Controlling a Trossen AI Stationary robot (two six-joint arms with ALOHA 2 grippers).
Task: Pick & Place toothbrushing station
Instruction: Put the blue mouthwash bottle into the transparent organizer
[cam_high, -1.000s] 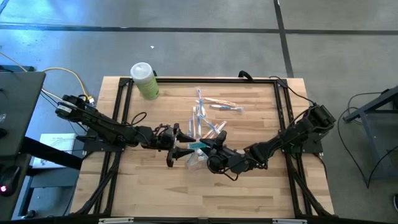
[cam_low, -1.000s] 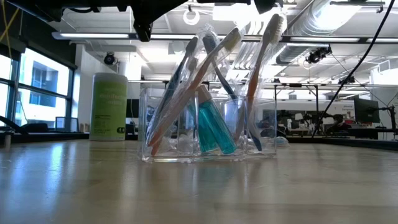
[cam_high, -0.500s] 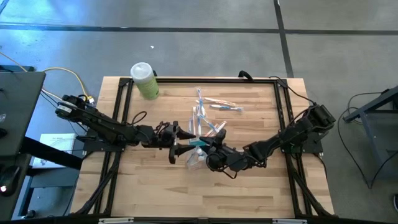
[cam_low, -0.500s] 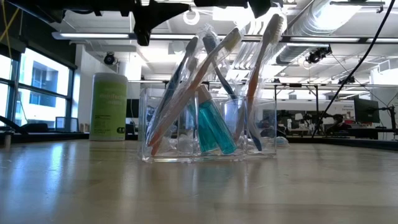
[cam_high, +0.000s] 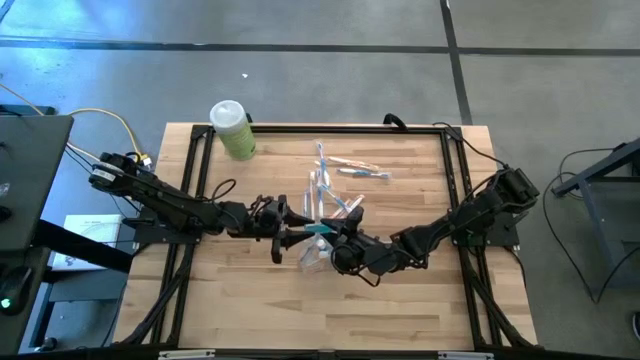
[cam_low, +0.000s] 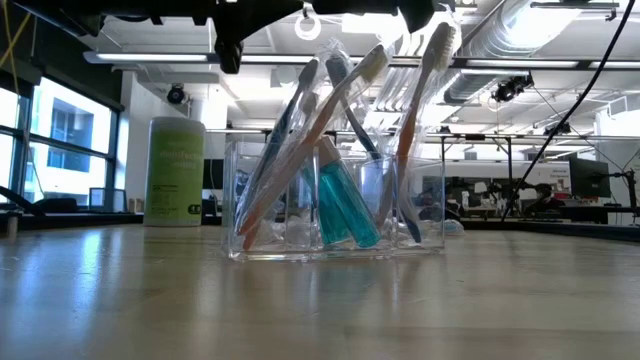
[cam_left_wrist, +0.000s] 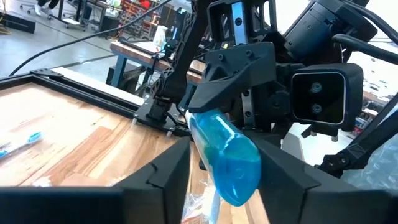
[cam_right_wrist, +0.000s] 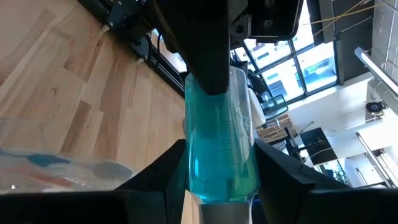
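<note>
Teal tube (cam_high: 318, 231) is sitting between the two grippers near the middle of the tabletop (cam_high: 400, 300), and only the right one is gripping it. Left gripper (cam_high: 290, 236) is coming in from one side, its fingers closing on one end of the tube (cam_left_wrist: 225, 158). Right gripper (cam_high: 338, 243) is meeting it from the opposite side, its fingers pinching the tube's (cam_right_wrist: 217, 143) other end. Each wrist view is showing the other arm's gripper at the far end of the tube.

Clear plastic holder (cam_low: 335, 195) is standing upright on the tabletop directly under the grippers, with several toothbrushes (cam_low: 410, 120) leaning in it and a teal tube (cam_low: 345, 205) slanting in a middle compartment. In the high view the holder (cam_high: 312, 255) is showing just below the grippers.

More toothbrushes (cam_high: 360, 168) are lying loose on the tabletop beyond the grippers, toward the far edge, well apart from them. Light-green bottle (cam_high: 232, 128) with a white cap is standing at the far corner on the left arm's side, well apart from the left gripper; it (cam_low: 175, 172) is also showing behind the holder in the low view.
</note>
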